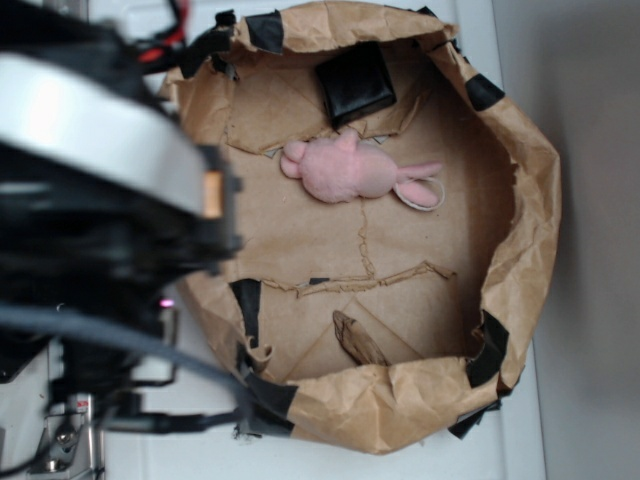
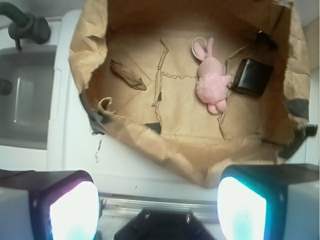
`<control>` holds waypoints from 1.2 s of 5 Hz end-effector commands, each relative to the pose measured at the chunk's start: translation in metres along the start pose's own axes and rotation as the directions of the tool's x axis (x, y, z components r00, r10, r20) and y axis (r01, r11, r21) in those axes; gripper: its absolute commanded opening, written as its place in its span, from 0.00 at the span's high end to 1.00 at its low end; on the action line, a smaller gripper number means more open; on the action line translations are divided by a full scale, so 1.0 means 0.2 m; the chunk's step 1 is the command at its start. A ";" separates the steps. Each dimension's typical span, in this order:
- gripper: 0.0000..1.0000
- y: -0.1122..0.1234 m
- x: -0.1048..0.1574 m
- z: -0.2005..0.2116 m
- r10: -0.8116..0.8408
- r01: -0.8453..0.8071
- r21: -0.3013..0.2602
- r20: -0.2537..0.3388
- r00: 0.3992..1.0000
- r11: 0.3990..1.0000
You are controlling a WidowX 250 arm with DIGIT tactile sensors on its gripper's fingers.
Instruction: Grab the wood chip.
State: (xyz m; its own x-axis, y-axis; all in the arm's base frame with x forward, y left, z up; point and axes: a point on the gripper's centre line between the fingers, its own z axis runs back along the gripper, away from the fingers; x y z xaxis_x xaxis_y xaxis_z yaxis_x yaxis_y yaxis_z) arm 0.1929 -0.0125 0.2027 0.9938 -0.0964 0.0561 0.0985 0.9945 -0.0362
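Observation:
The wood chip (image 1: 358, 340) (image 2: 128, 75) is a small dark brown streaky flake lying flat on the brown paper floor, near the paper wall. In the wrist view my gripper (image 2: 157, 207) is open, its two pale glowing pads wide apart with nothing between them. It hangs high above the white surface outside the paper enclosure, well away from the chip. In the exterior view the arm's blurred dark body fills the left side and the fingers themselves are not seen.
A pink plush toy (image 1: 352, 171) (image 2: 212, 80) lies mid-floor beside a shiny black square pad (image 1: 355, 82) (image 2: 252, 76). A crumpled brown paper wall (image 1: 525, 230) (image 2: 200, 150) with black tape patches rings the floor. A grey sink basin (image 2: 25, 100) lies at the left.

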 end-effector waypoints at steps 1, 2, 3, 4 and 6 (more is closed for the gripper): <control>0.00 0.10 0.22 -0.15 -0.212 0.215 -0.071 0.048 0.976 0.974; 0.00 0.12 0.30 -0.25 -0.263 0.264 -0.149 0.031 0.964 0.953; 0.00 0.08 0.35 -0.35 -0.319 0.315 -0.222 0.021 0.948 0.923; 0.00 0.04 0.35 -0.42 -0.355 0.349 -0.206 0.006 0.935 0.914; 0.00 -0.13 0.28 -0.56 -0.481 0.475 -0.156 -0.004 0.877 0.866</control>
State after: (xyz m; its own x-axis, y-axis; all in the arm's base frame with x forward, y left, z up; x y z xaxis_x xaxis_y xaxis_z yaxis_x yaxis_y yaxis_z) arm 0.2510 -0.0386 0.0841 0.8348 -0.5502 0.0220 0.5439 0.8178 -0.1879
